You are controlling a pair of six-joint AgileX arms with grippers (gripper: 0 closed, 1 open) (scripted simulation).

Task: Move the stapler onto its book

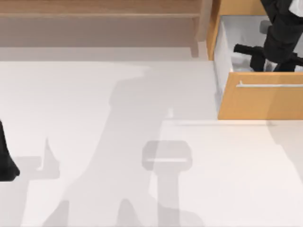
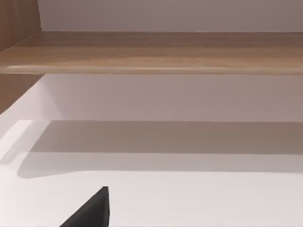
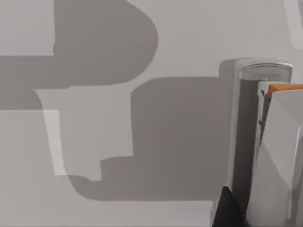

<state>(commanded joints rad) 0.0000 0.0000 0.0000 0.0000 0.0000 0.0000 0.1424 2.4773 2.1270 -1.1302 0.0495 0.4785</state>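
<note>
The stapler (image 3: 265,142) is a pale grey, long body with an orange piece at one end, lying on the grey floor of the open drawer (image 1: 260,97). My right gripper (image 1: 255,54) is lowered into that drawer at the table's back right, right beside the stapler; a black part of it shows against the stapler's near end in the right wrist view. Whether it holds the stapler I cannot tell. The book is out of view. My left gripper (image 1: 5,163) is parked at the table's left edge.
A wooden shelf (image 1: 99,16) runs along the back of the white table (image 1: 118,142). The drawer has a light wooden front with a metal handle (image 1: 270,85) and juts over the table's back right.
</note>
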